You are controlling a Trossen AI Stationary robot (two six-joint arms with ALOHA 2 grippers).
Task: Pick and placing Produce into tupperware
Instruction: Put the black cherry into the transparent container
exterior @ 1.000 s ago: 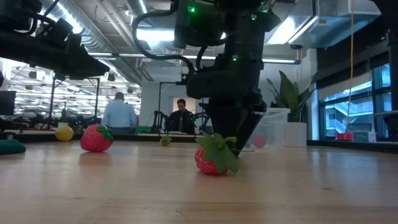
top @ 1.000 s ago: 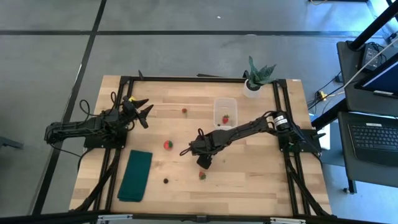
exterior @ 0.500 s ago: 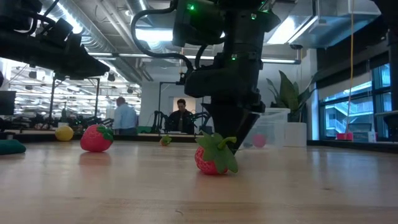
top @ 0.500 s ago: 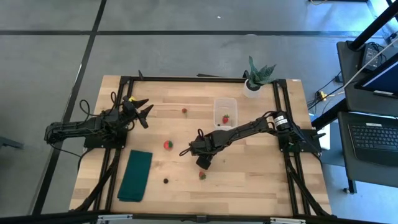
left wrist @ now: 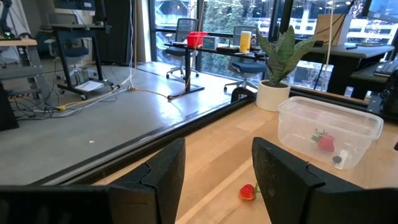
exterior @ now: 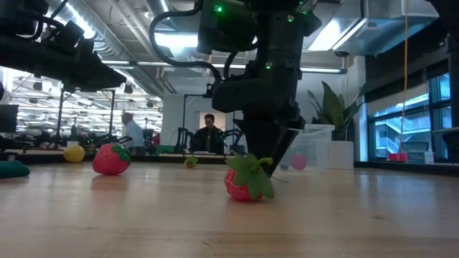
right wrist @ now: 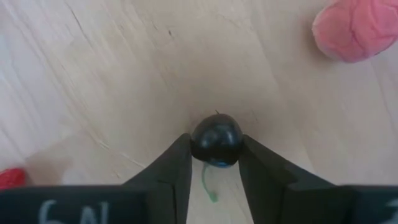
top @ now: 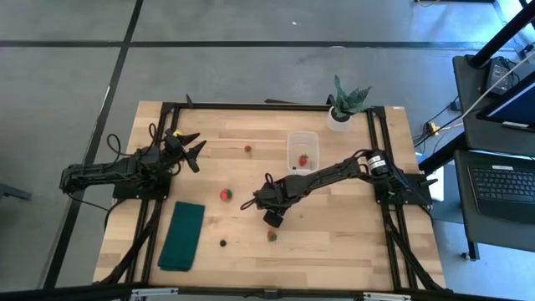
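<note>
The wooden table (top: 334,234) carries everything, and my two arms reach in from its two sides. The dark green cloth (top: 183,235) lies folded near the front left edge, its long axis running from front to back. The tupperware (top: 302,150) stands at the back, near the potted plant (top: 344,103), with its long axis also front to back; the left wrist view shows through its clear wall a red strawberry piece (left wrist: 324,141) and a dark berry (left wrist: 337,159), which the high view shows only as small dots.

My right gripper (top: 272,217) is stretched to the middle of the table, low over the wood, and it is clenched on a dark round berry (right wrist: 216,139). Only the right wrist view shows this grasp: the berry sits between my two fingers (right wrist: 166,174), touching both. In the low view the gripper hides the berry, and a strawberry (exterior: 247,180) lies just in front, its green top tilted up to the right.

My left gripper (top: 191,148) waits at the left back part of the table, fingers spread apart.

Compared with half a second ago, the produce has not shifted; my right gripper has closed on the berry, and a person (exterior: 131,132) in the room behind has walked left.
</note>
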